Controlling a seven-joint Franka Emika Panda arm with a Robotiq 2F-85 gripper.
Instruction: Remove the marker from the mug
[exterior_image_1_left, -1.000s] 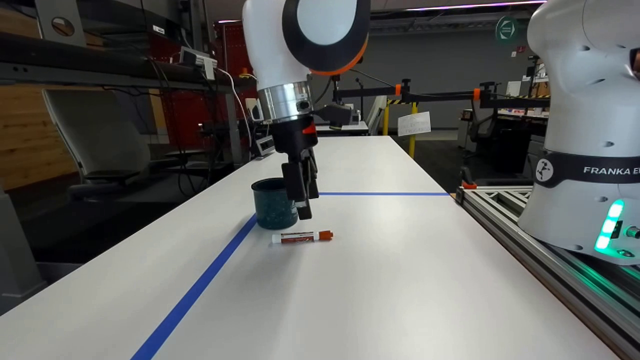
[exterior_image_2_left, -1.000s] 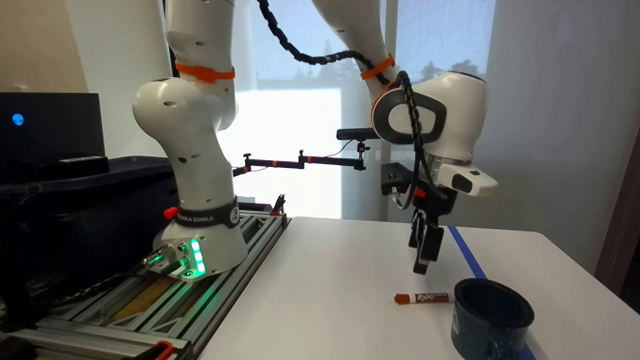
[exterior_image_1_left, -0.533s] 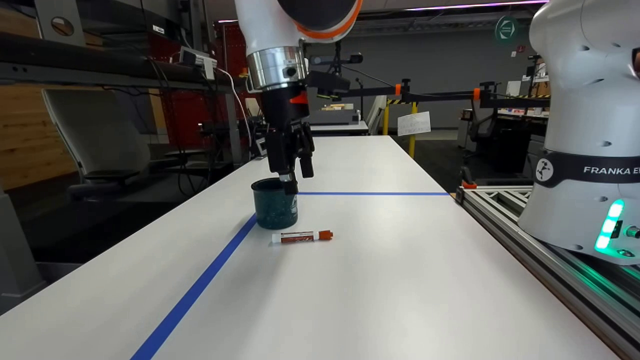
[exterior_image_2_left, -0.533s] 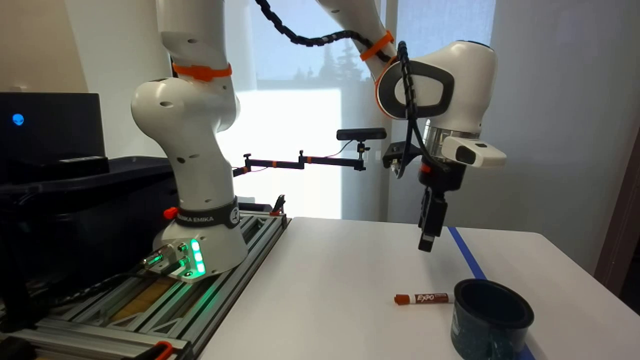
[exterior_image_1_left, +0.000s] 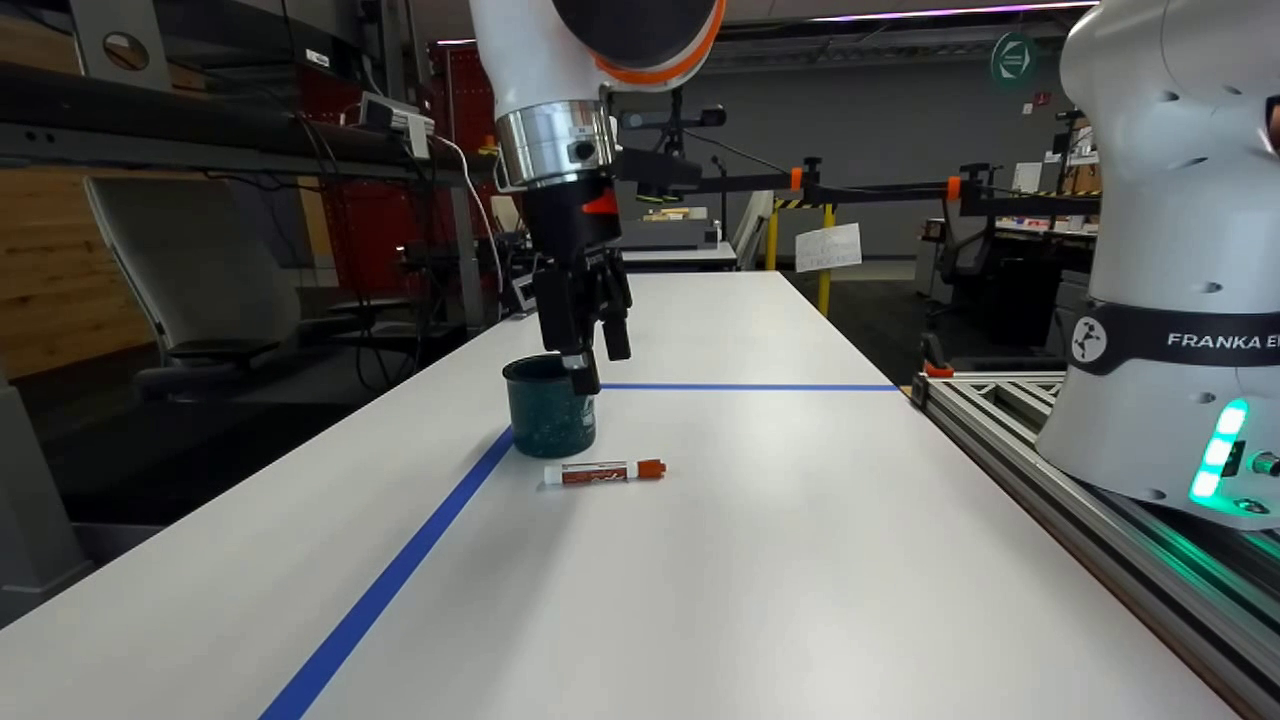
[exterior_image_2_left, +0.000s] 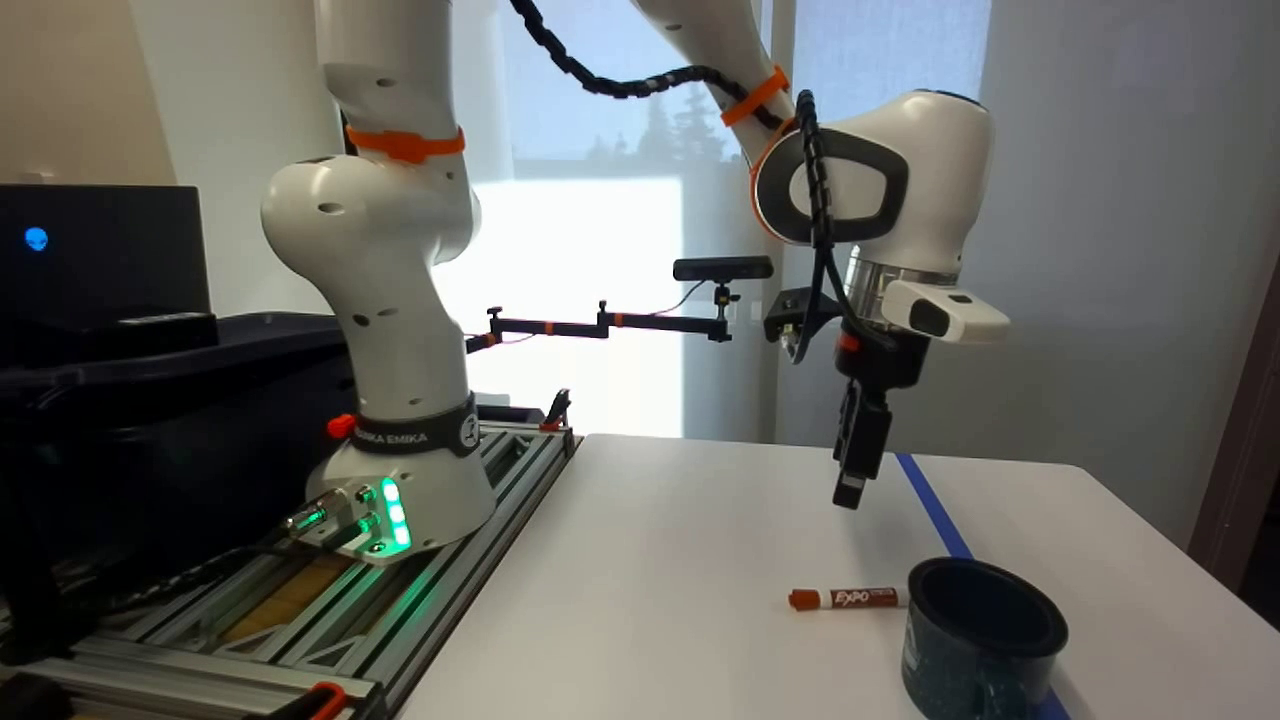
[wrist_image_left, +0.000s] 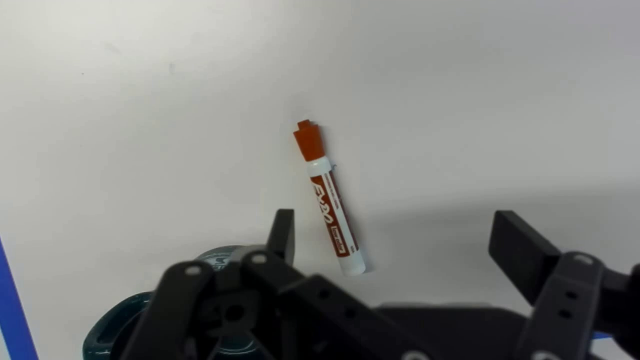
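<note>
red marker (wrist_image_left: 333, 210) lies on tbl (exterior_image_1_left: 800, 560) nr mug (exterior_image_1_left: 548, 422), lower than gripper (wrist_image_left: 393, 225) w/ fingers spread wide; wrist view shows it btwn them, nearer mug-side finger.

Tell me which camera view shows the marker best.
The wrist view: the marker appears whole and large, its label readable. Both exterior views show it smaller; in an exterior view the mug hides the tip of its white end.
</note>
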